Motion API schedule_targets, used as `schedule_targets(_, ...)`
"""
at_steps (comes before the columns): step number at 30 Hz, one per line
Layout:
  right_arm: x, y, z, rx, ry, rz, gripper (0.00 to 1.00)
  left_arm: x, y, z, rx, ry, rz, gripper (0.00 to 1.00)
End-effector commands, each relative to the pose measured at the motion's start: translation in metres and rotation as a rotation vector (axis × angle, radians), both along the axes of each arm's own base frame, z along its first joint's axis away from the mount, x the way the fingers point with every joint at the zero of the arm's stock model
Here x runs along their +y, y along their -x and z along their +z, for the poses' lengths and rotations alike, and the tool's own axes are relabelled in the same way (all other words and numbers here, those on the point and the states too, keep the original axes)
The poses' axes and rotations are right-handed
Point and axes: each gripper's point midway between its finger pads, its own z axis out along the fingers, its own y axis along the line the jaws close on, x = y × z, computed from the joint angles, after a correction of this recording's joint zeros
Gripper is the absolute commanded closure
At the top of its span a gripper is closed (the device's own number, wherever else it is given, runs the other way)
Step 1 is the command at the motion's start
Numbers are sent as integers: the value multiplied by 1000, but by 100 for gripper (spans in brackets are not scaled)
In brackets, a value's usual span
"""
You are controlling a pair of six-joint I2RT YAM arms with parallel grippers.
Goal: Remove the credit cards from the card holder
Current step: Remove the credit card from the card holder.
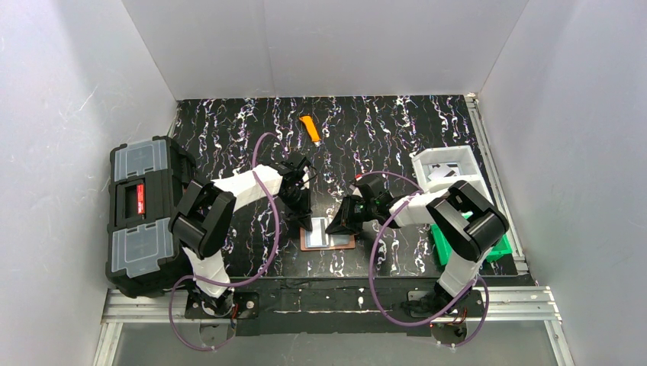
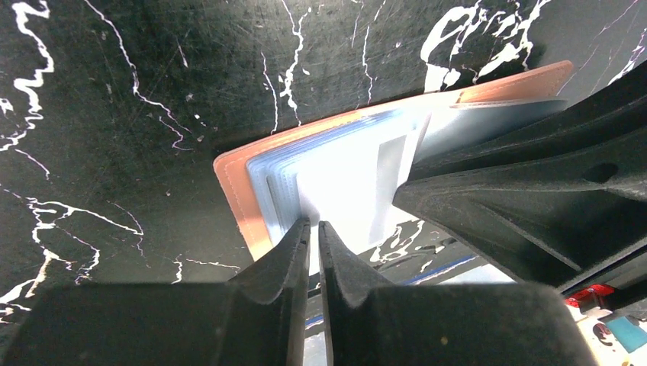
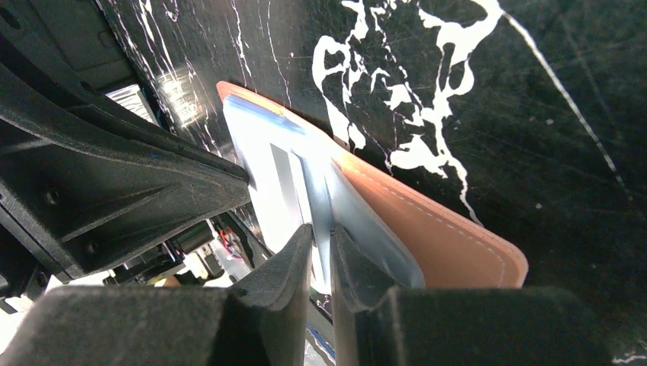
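Note:
The brown card holder [image 1: 328,242] lies open on the black marbled table between both arms, its pale sleeves fanned upward. In the left wrist view its brown cover [image 2: 238,194] shows under a bright white leaf [image 2: 343,183]; my left gripper [image 2: 313,223] is shut on that leaf's edge. In the right wrist view my right gripper [image 3: 322,226] is part open around a pale blue-grey leaf [image 3: 324,194] rising from the brown cover [image 3: 450,244]. I cannot tell whether either leaf is a credit card or a sleeve. From above, the left gripper [image 1: 305,221] and right gripper [image 1: 336,226] meet over the holder.
A big black toolbox [image 1: 145,217] stands at the left edge. An orange-and-black utility knife [image 1: 310,129] lies toward the back. A white bin [image 1: 446,169] and a green block [image 1: 500,248] sit at the right. White walls enclose the table.

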Motion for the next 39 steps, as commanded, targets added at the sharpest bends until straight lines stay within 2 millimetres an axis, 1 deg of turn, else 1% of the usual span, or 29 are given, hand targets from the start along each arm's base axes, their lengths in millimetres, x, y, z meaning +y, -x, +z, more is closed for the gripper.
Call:
schedule_targets(1,8,-7,8,-18,-38,17,78,-1,4,-9,18,-19,-2,92)
schedule_targets(6,9,-7,9,-16,-45,25,78,-8,9,-16,39,-14,3,92)
schedule_targets(10,8,-5,9,-16,-46,26,80,-2,13,-24,60,-56,27,96)
schedule_targets(12,6,-5,8,-14,-43,22,83,3,13,-27,60,-81,37,100)
schedule_targets(14,3,-4,8,-11,-46,15,86,7,14,-29,58,-108,46,100)
schedule_targets(18,-3,-5,7,-1,-65,-2,98,16,15,-33,60,-145,53,100)
schedule_targets(19,-5,-5,6,5,-69,-7,99,17,14,-33,59,-153,55,100)
schedule_targets(28,-21,-9,3,-2,-54,-44,99,39,12,-36,64,-202,71,100)
schedule_targets(31,-25,-8,-1,-2,-42,-47,99,43,12,-37,72,-207,72,100)
schedule_targets(34,-24,-7,-1,-3,-52,-41,99,42,14,-39,80,-198,69,100)
schedule_targets(35,-22,-7,0,-2,-61,-34,96,41,14,-39,82,-193,68,100)
schedule_targets(36,-20,-7,1,-1,-69,-28,89,40,15,-40,89,-189,67,100)
schedule_targets(38,-18,-7,2,3,-78,-19,79,39,15,-41,93,-183,69,100)
schedule_targets(39,-17,-8,2,4,-80,-16,77,38,15,-41,93,-179,70,100)
